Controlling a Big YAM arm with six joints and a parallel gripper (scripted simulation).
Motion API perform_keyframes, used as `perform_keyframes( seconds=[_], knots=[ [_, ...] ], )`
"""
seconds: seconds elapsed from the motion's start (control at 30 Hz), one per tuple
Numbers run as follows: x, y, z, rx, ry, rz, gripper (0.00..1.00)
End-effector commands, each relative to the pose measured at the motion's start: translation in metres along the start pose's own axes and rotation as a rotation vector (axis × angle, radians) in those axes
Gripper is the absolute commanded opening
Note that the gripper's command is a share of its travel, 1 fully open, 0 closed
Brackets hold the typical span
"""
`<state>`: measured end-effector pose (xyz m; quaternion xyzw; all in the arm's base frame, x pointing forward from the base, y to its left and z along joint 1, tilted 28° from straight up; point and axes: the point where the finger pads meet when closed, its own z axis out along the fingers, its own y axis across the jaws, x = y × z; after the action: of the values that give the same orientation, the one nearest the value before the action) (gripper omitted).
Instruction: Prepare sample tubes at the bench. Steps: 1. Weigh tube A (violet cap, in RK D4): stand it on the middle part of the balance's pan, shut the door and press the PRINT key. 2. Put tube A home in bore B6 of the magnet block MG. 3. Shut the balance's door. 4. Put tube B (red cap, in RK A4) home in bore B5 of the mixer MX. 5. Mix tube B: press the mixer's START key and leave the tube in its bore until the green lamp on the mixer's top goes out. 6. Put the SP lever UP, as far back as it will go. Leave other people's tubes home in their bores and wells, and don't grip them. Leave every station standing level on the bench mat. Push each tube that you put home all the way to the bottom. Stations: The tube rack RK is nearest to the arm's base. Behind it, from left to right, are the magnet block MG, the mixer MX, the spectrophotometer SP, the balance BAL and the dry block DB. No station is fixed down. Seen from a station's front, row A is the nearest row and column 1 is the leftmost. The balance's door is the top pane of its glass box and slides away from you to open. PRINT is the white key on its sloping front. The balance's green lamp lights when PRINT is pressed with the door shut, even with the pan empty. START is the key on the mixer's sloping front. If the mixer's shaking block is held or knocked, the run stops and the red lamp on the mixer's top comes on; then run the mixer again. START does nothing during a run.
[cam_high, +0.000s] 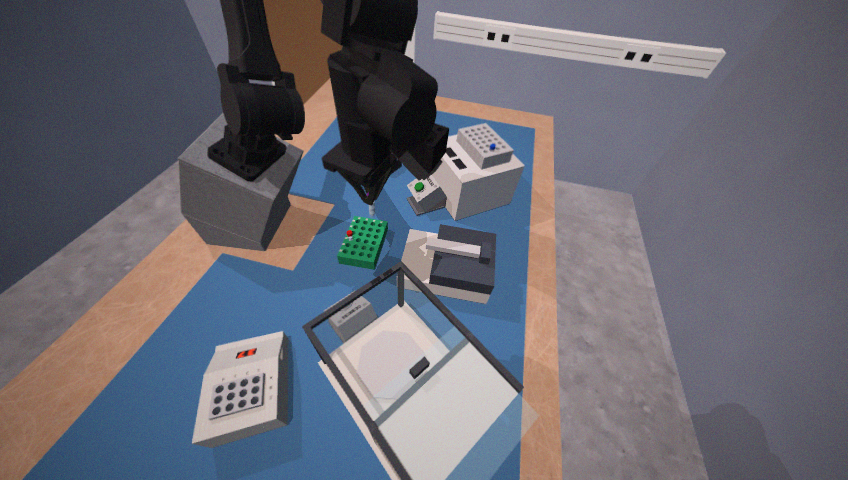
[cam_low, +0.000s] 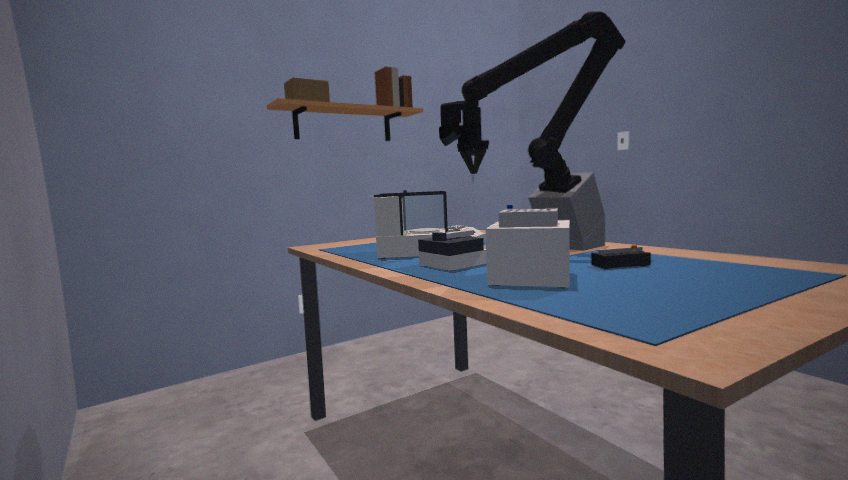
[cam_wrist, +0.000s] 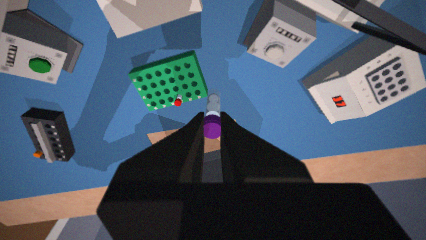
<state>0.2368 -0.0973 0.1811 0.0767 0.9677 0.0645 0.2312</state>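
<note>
My gripper is shut on tube A by its violet cap. The tube hangs upright, high above the bench, near the green rack's right end in the wrist view. Tube B's red cap shows in the green rack RK. The balance has its top pane slid back, the dark handle behind the opening; its pan is empty. The PRINT key is white. The spectrophotometer's white bar lies low.
The mixer carries a blue-capped tube; its green START key faces front. The black magnet block holds an orange-capped tube. The dry block shows red digits.
</note>
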Motion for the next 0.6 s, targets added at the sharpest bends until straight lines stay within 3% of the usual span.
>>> perform_keyframes(
  seconds=[0.0,0.57],
  knots=[
    [-0.045,-0.029,-0.018,0.030,-0.062,0.007,0.09],
    [-0.114,-0.128,-0.018,0.026,-0.052,0.299,0.09]
  ],
)
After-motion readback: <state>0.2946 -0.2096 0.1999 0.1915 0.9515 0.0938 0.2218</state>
